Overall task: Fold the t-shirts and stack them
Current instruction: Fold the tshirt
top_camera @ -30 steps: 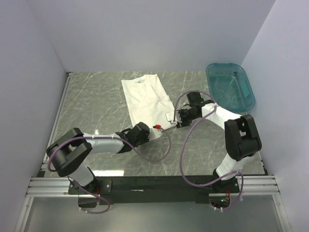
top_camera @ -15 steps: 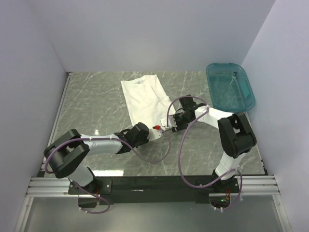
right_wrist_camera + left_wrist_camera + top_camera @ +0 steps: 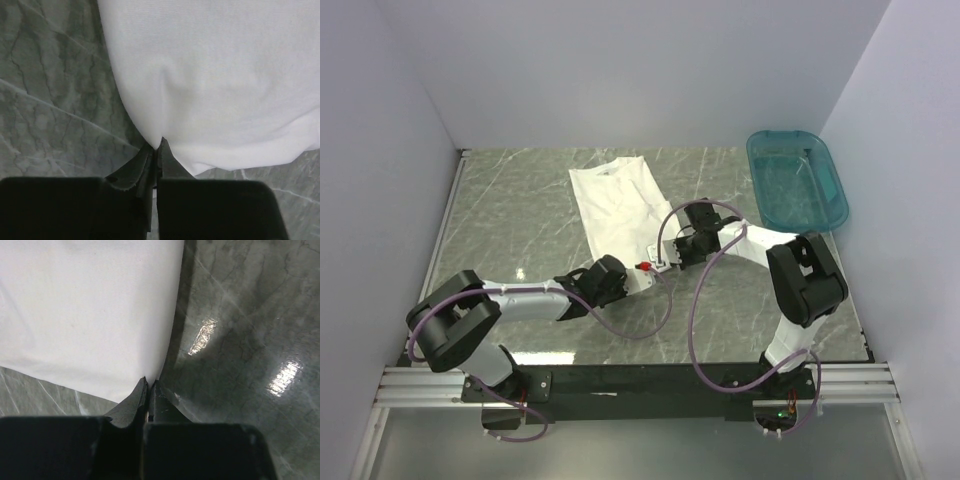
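Note:
A white t-shirt [image 3: 620, 200] lies folded into a long strip on the marble table, collar end far from me. No print shows on it. My left gripper [image 3: 642, 272] is at the strip's near end. In the left wrist view its jaws are shut [image 3: 149, 386] on the t-shirt's [image 3: 90, 315] near corner. My right gripper [image 3: 667, 260] reaches in from the right, close beside the left one. Its jaws are shut [image 3: 159, 145] on the edge of the t-shirt [image 3: 215, 75], and the cloth puckers at the tips.
A teal plastic basin [image 3: 798, 180] stands at the back right by the wall. Purple cables loop from both arms over the near table. White walls close in the left, back and right sides.
My right gripper has come down to the t-shirt's near edge and shut on it. The left gripper stayed shut and shifted only slightly.

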